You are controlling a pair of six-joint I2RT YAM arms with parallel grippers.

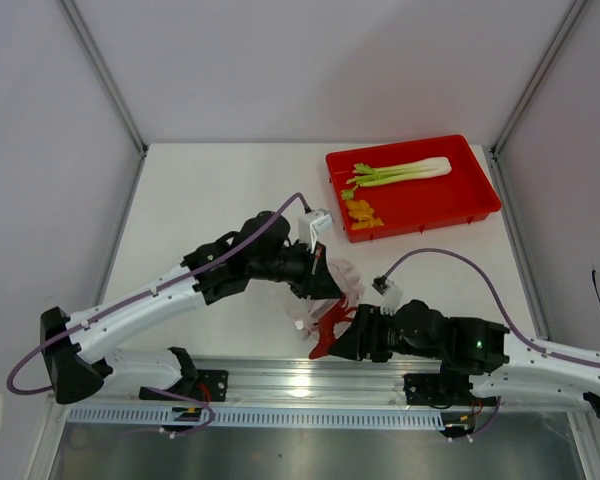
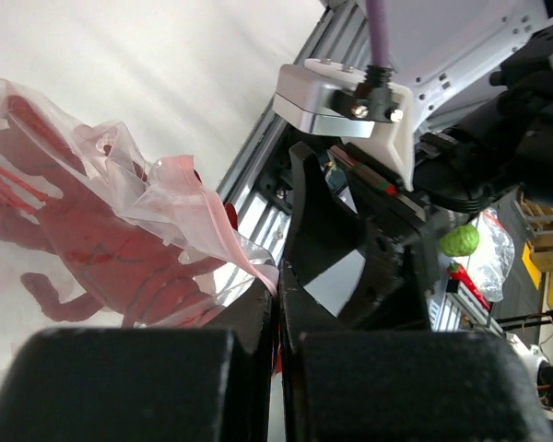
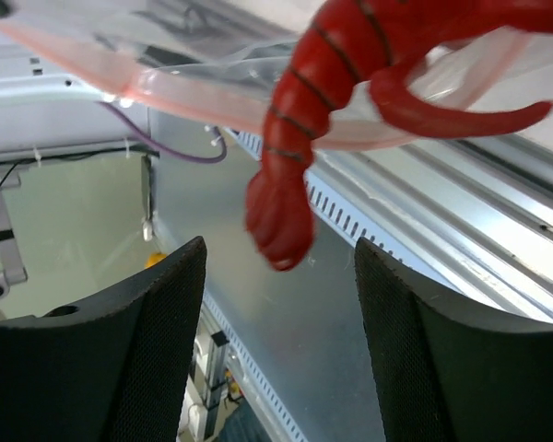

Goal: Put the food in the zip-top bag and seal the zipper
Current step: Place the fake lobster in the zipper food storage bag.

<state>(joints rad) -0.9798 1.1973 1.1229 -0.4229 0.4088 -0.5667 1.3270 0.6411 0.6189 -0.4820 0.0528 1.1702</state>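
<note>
In the top view, the left claw (image 1: 325, 280) holds up the clear floppy plastic zip-top bag (image 1: 342, 282) at the 6 o'clock edge of the white surface (image 1: 210, 200). The right claw (image 1: 348, 335) sits at the bag's 5 o'clock, beside the dark red spiky lobster-shaped piece (image 1: 330, 340) poking from the bag's mouth. At 1 o'clock, the red rectangular plastic tray (image 1: 480, 180) contains the long pale-green-and-white leafy stalk (image 1: 405, 172). The small yellow-orange cluster (image 1: 362, 215) lies at the stalk's 7 o'clock. Neither is bagged yet.

In the left wrist view, the left claw (image 2: 276, 313) is pressed together, pinching the bag's rim where the thin pinkish-red zipper strip (image 2: 212, 216) runs between its fingers. Most of the red piece (image 2: 101, 249) shows through the plastic at 9 o'clock.

In the right wrist view, the right claw (image 3: 278, 262) is spread and grips nothing. The red piece's tail dangles between its fingers, below the zipper strip (image 3: 194, 97).

To do this step well, I would nudge that tail up past the strip with one finger while the left claw holds the mouth taut. Gripping the tail risks dragging the piece back out.
</note>
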